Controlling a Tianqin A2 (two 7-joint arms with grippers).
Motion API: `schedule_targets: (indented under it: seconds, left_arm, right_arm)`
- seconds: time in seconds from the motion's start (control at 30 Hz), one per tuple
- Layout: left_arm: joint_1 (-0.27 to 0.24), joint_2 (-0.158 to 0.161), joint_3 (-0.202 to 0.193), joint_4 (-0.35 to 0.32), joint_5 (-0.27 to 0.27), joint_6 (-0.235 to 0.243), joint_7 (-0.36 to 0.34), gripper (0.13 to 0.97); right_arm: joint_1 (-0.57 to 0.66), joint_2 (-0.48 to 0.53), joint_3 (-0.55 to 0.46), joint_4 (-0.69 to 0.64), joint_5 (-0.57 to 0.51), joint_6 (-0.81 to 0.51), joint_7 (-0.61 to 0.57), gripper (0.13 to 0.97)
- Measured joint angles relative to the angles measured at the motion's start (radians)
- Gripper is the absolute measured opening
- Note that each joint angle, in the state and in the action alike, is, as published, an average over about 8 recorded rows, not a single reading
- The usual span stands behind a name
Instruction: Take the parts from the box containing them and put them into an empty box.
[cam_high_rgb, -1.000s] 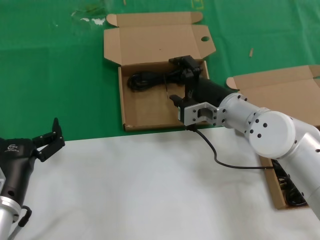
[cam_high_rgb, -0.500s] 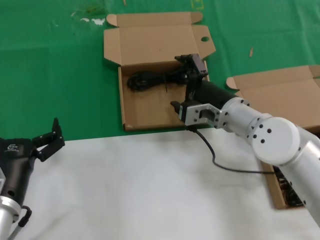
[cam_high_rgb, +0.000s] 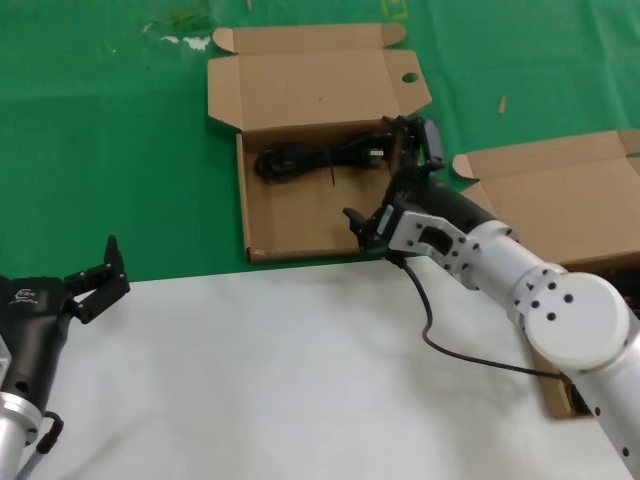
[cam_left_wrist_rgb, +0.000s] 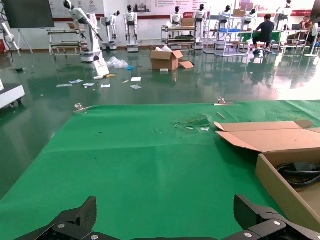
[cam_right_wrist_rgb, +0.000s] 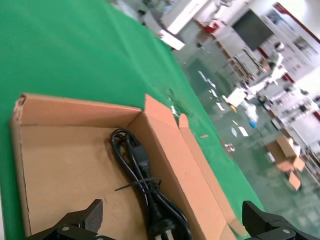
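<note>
A brown cardboard box with a round hole in its lid flap (cam_high_rgb: 300, 215) lies open on the green cloth. A bundled black power cable (cam_high_rgb: 318, 160) lies along its far side. My right gripper (cam_high_rgb: 416, 138) is open and empty, above the box's right wall near the cable's plug end. In the right wrist view the cable (cam_right_wrist_rgb: 145, 192) lies between the open fingertips (cam_right_wrist_rgb: 92, 216) of my right gripper (cam_right_wrist_rgb: 172, 227). A second box with plain flaps (cam_high_rgb: 560, 195) lies at the right, mostly hidden by my right arm; dark parts (cam_high_rgb: 588, 392) show inside. My left gripper (cam_high_rgb: 97, 277) is open at the lower left.
A white sheet (cam_high_rgb: 280, 380) covers the near table, green cloth (cam_high_rgb: 110, 150) the far part. A black wire (cam_high_rgb: 440, 335) hangs from my right wrist. In the left wrist view my left gripper (cam_left_wrist_rgb: 165, 222) faces green cloth, with the holed box (cam_left_wrist_rgb: 282, 187) to one side.
My right gripper has swung right, from over the cable's plug end to above the box's right wall. The cable stays in the box. The left arm has not moved.
</note>
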Motion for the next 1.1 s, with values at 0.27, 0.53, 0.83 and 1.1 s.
schedule_targets:
  seconds: [0.27, 0.53, 0.83, 1.1]
  left_arm:
    - [0.0, 0.0, 0.0, 0.0, 0.0, 0.0, 0.0, 0.966]
    - [0.0, 0.0, 0.0, 0.0, 0.0, 0.0, 0.0, 0.966]
    - [0.0, 0.0, 0.0, 0.0, 0.0, 0.0, 0.001, 0.966]
    - [0.0, 0.0, 0.0, 0.0, 0.0, 0.0, 0.0, 0.966]
  right_arm:
    - [-0.078, 0.001, 0.053, 0.061, 0.071, 0.035, 0.053, 0.966]
    - [-0.155, 0.002, 0.105, 0.122, 0.142, 0.071, 0.107, 0.966]
    - [-0.242, 0.003, 0.164, 0.19, 0.221, 0.11, 0.166, 0.966]
    - [-0.32, 0.004, 0.217, 0.251, 0.293, 0.145, 0.22, 0.966]
